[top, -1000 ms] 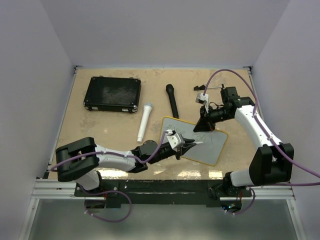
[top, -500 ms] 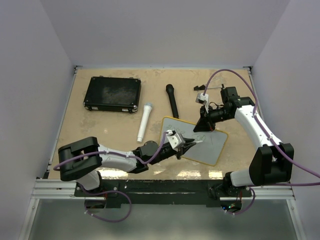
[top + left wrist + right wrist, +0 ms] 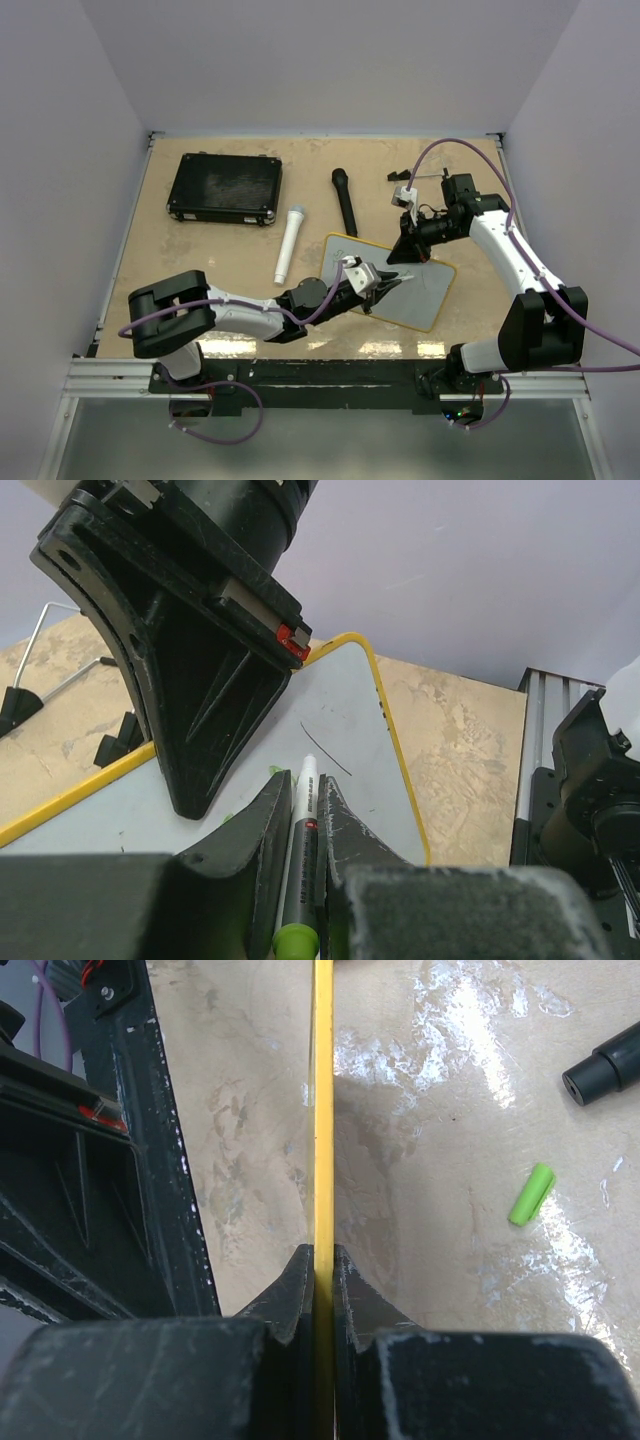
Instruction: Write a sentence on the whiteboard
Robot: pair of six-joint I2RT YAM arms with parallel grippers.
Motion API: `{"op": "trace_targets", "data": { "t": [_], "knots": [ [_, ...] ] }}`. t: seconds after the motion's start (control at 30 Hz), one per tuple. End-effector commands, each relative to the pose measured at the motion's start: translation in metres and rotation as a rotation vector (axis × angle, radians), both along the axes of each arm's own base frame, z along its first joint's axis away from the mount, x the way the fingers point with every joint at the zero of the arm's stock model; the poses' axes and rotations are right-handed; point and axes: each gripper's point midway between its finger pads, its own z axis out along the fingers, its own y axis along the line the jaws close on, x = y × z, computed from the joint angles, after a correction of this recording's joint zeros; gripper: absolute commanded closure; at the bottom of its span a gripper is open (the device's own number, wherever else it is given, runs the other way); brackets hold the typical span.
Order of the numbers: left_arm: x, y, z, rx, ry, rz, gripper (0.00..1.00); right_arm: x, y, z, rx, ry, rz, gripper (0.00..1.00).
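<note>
The whiteboard (image 3: 425, 292), white with a yellow rim, lies tilted at the table's near middle. My left gripper (image 3: 383, 284) is over its left part, shut on a grey marker with a green end (image 3: 298, 870). The marker's white tip (image 3: 308, 763) points at the board surface (image 3: 340, 705). Small green strokes of the sentence (image 3: 229, 818) show beside my left fingers, with a thin dark line (image 3: 326, 749) ahead of the tip. The rest of the writing is too faint to read. My right gripper (image 3: 406, 251) is shut on the board's far rim (image 3: 322, 1110), seen edge-on between its fingers (image 3: 296, 1280).
A black case (image 3: 224, 188) lies at the far left. A white microphone (image 3: 290, 243) lies left of the board and a black microphone (image 3: 344, 200) behind it. The green marker cap (image 3: 531, 1194) lies on the table right of the rim. A small wire stand (image 3: 405, 186) is near the right wrist.
My left arm has reached further right and the marker has shifted slightly up the board. The right gripper and the board have not moved.
</note>
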Motion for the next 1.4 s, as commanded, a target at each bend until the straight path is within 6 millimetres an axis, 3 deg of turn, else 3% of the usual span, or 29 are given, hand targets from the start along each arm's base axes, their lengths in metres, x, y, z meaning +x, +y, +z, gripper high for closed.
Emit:
{"op": "trace_targets", "data": {
  "t": [0.0, 1.0, 1.37],
  "knots": [
    [0.003, -0.008, 0.023, -0.063, -0.037, 0.006, 1.0, 0.002, 0.003, 0.011, 0.038, -0.087, 0.031, 1.0],
    [-0.004, 0.008, 0.017, -0.06, -0.018, -0.001, 1.0, 0.002, 0.004, 0.011, 0.04, -0.089, 0.035, 1.0],
    [-0.01, 0.002, 0.015, -0.055, -0.015, -0.024, 1.0, 0.002, 0.004, 0.012, 0.04, -0.094, 0.036, 1.0]
  ]
}}
